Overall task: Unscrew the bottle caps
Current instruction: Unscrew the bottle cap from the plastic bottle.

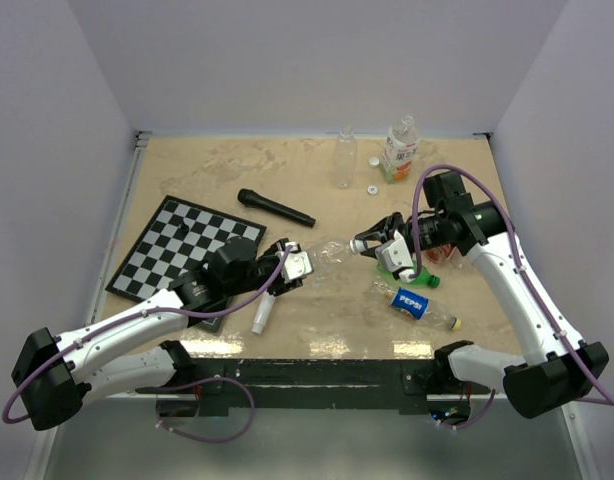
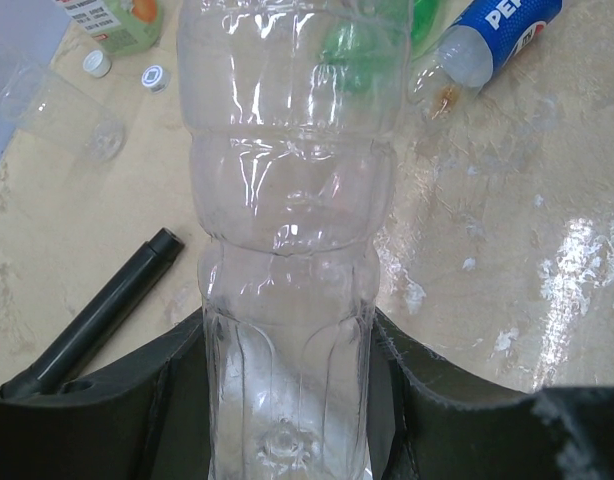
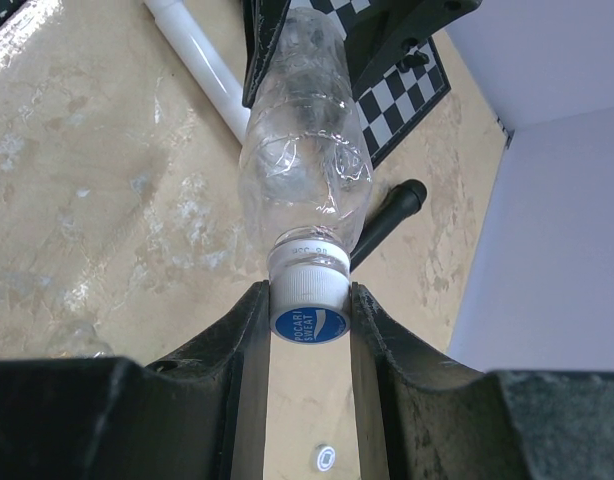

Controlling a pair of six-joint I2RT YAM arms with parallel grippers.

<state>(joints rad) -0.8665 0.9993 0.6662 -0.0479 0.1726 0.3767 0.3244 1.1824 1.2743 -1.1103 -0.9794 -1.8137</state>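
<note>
A clear plastic bottle (image 1: 325, 254) hangs on its side above the table between both arms. My left gripper (image 1: 285, 264) is shut on its base end, and in the left wrist view the bottle (image 2: 287, 200) fills the gap of the gripper (image 2: 285, 350). My right gripper (image 1: 371, 243) is shut on its bottle cap (image 3: 309, 290), a white ribbed cap with a blue top, pinched between the two fingers of the gripper (image 3: 309, 310). Two loose white bottle caps (image 1: 373, 160) (image 1: 371, 188) lie at the back of the table.
A chessboard (image 1: 182, 245) lies at the left, with a black microphone (image 1: 275, 208) behind the held bottle and a white cylinder (image 1: 261, 313) in front. A Pepsi bottle (image 1: 417, 303) and a green bottle (image 1: 427, 275) lie below the right gripper. Two upright bottles (image 1: 345, 158) (image 1: 400, 148) stand at the back.
</note>
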